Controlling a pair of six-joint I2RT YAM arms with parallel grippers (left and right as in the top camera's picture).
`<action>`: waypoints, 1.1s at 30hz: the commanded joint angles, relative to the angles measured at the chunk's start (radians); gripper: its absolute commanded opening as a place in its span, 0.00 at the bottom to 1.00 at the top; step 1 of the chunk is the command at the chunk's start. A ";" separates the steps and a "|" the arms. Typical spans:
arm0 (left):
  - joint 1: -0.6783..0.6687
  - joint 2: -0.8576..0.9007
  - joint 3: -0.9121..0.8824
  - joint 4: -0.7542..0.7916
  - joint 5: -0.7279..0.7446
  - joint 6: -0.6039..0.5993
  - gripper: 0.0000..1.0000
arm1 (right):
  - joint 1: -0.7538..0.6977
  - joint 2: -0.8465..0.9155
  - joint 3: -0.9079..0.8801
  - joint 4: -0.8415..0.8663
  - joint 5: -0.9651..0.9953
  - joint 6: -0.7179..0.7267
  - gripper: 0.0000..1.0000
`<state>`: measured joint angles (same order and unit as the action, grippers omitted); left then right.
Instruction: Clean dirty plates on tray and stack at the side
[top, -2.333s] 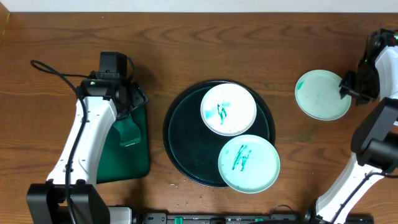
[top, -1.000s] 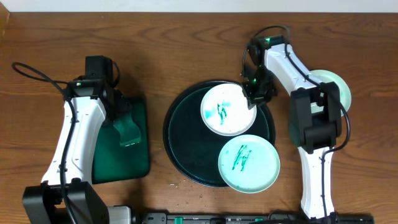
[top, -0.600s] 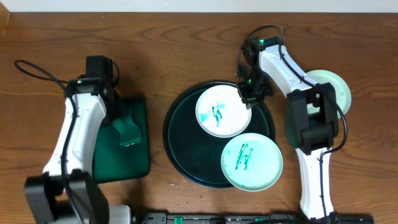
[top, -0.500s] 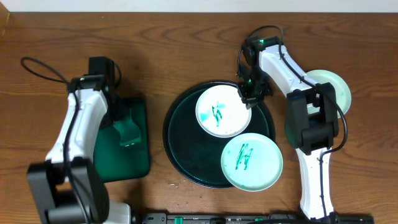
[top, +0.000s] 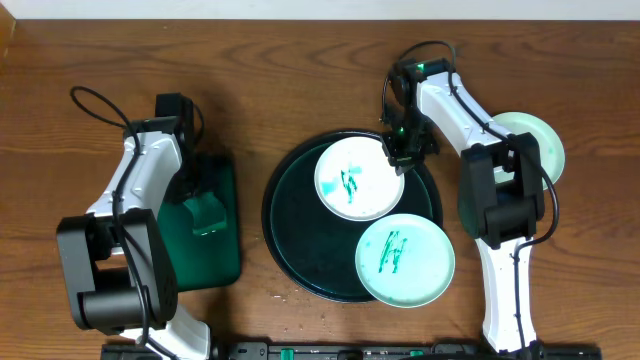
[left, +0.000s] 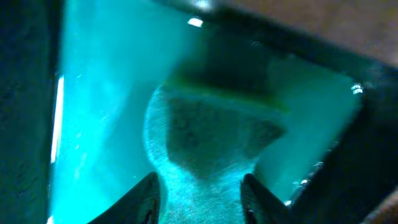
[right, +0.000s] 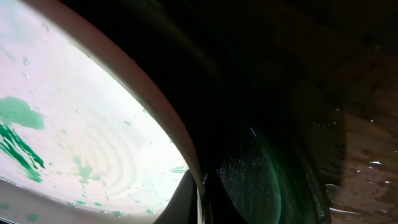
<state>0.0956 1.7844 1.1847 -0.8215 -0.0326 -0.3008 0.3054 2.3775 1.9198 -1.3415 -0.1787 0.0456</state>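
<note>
Plate (top: 368, 165) on tray (top: 298, 232), green scribble (top: 348, 186)

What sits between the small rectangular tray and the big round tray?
Nothing; the overhead view shows just a narrow strip of bare wooden table between the rectangular tray and the round tray.

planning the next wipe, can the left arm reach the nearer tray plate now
Probably yes: the nearer plate lies uncovered across the tray rim; the right gripper is shut on the farther plate.
</note>
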 joint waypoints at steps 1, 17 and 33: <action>0.004 0.009 -0.025 0.022 0.052 0.042 0.39 | 0.024 0.011 -0.003 0.006 -0.002 0.009 0.01; 0.042 0.006 -0.141 0.129 0.052 0.034 0.07 | 0.024 0.011 -0.003 0.006 -0.002 0.009 0.01; -0.042 -0.452 -0.116 0.018 -0.018 0.005 0.07 | 0.024 0.011 -0.003 -0.013 -0.002 0.002 0.01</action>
<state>0.0814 1.3739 1.0676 -0.7979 -0.0547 -0.2882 0.3058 2.3775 1.9202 -1.3468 -0.1791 0.0452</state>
